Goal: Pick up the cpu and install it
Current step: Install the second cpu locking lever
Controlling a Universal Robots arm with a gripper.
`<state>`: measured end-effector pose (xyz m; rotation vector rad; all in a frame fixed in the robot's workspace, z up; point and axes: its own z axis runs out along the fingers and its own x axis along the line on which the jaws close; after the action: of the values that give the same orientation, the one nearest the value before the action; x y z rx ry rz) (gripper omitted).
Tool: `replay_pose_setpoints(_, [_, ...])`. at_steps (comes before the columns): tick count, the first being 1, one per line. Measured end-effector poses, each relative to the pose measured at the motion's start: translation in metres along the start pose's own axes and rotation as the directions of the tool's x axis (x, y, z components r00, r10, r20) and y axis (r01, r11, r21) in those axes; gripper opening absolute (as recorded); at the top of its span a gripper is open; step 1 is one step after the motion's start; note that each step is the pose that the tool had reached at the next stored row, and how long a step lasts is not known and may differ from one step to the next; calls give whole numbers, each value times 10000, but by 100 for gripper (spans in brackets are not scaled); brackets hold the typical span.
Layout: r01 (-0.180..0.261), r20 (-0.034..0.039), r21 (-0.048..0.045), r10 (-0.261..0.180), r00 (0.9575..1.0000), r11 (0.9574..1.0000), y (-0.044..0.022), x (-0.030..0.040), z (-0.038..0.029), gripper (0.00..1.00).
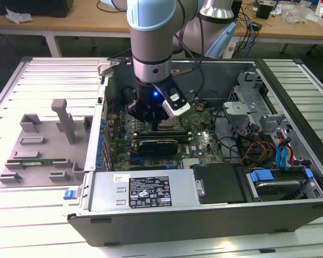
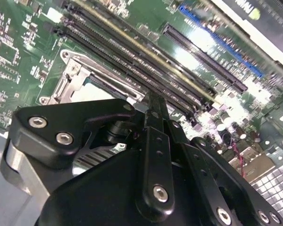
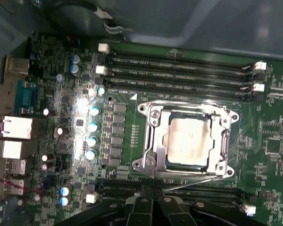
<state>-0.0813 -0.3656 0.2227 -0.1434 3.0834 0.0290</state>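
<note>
Pale silvery square cpu (image 3: 189, 142) seated in metal socket frame (image 3: 151, 141), approx 12 o'clock of black end effector (image 3: 153, 203); fingers together, holding nothing.

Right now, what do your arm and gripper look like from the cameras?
The arm is a thick tube in silver-grey metal with pale blue joint caps. Black cables run down its side. The gripper is matte black, with a small blue light above it and a white-edged camera block clipped beside it. In the second wrist view its black linkage bars carry silver screw heads.
</note>
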Motion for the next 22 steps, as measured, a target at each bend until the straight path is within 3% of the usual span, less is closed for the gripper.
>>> replay_pose_setpoints(3, [-4,8,-88,4,10000,10000,-42,4,5,11])
replay_pose_setpoints(4, [-8,14,-153,8,10000,9999,-46,5,11,11])
replay_pose_setpoints(5, [-16,30,-316,17,10000,9995,-60,7,24,11])
replay_pose_setpoints(6, [-21,38,-409,23,10000,9992,-70,8,32,11])
replay_pose_setpoints(10, [-34,61,-652,38,10000,9979,-85,12,78,11])
replay_pose_setpoints(13, [-41,70,-771,47,10000,9970,-86,25,148,11])
replay_pose_setpoints(15, [-47,82,-896,55,10000,9960,-85,34,152,11])
replay_pose_setpoints(17, [-57,102,-1115,68,9999,9938,-82,68,160,11])
replay_pose_setpoints(21, [-66,124,-1358,83,9999,9907,-79,105,187,11])
replay_pose_setpoints(22, [-66,127,-1374,84,9999,9905,-79,109,193,11])
